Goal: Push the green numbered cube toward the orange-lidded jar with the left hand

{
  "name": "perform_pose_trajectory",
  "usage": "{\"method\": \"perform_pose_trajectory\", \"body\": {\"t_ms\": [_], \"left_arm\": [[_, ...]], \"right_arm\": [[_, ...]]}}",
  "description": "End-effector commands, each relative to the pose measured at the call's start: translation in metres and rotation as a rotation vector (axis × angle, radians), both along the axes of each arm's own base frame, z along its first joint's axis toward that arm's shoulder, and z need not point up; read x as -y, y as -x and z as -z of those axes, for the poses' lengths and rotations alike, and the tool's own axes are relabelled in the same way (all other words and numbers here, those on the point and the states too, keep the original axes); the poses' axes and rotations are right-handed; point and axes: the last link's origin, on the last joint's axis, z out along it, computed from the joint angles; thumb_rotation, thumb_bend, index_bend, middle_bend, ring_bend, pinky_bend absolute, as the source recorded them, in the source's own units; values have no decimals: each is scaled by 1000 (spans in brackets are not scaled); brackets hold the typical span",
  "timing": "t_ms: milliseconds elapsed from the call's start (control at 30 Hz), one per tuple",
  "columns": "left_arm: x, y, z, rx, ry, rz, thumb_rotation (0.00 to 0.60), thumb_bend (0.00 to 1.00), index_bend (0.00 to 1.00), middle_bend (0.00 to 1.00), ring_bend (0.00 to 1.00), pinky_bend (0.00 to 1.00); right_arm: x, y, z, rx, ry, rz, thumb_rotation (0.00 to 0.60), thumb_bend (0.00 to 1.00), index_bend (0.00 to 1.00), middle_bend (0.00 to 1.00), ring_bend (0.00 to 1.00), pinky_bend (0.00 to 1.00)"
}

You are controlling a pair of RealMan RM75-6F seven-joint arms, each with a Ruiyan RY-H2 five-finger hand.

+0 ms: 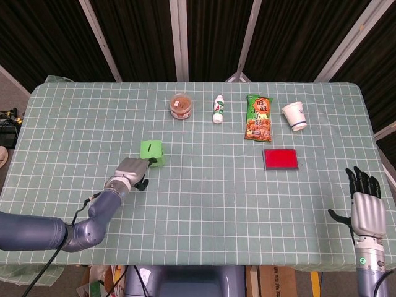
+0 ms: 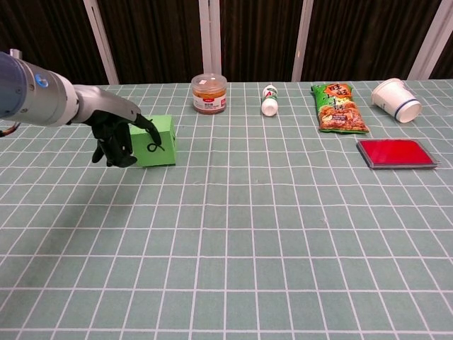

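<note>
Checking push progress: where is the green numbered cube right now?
Head view: the green numbered cube sits left of the table's centre, against the left hand, with the orange-lidded jar farther back and slightly right.

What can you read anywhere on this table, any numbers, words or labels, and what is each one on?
"2": handwritten in black on the side of the green cube, partly behind the left hand's fingers.
A single black stroke on the cube's top face, possibly "1".
Orange-lidded jar: label too small to read.
White bottle: print too small.
Green snack bag: lettering blurred.
Paper cup and red flat box: no text visible.
</note>
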Motion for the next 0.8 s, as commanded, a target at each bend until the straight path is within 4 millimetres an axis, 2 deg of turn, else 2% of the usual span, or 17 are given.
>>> {"method": "perform_pose_trajectory", "body": {"t_ms": [33,467,633,800], "left_arm": [[-3,-7,6,2,-8,9,600,644,141,753,546,567],[-8,-28,20,-20,-32,52,600,643,142,753,546,567],[-10,-29,18,-36,-47,53,600,641,143,753,546,567],[-12,-21,14,-51,-56,24,600,641,143,753,546,567]], "right_arm": [[0,0,0,-2,0,2,600,45,72,0,0,0],[0,1,0,-6,2,8,600,45,72,0,0,0],[0,1,0,-6,-1,11,600,45,72,0,0,0],[0,1,1,-5,-3,13,600,45,72,0,0,0]]}}
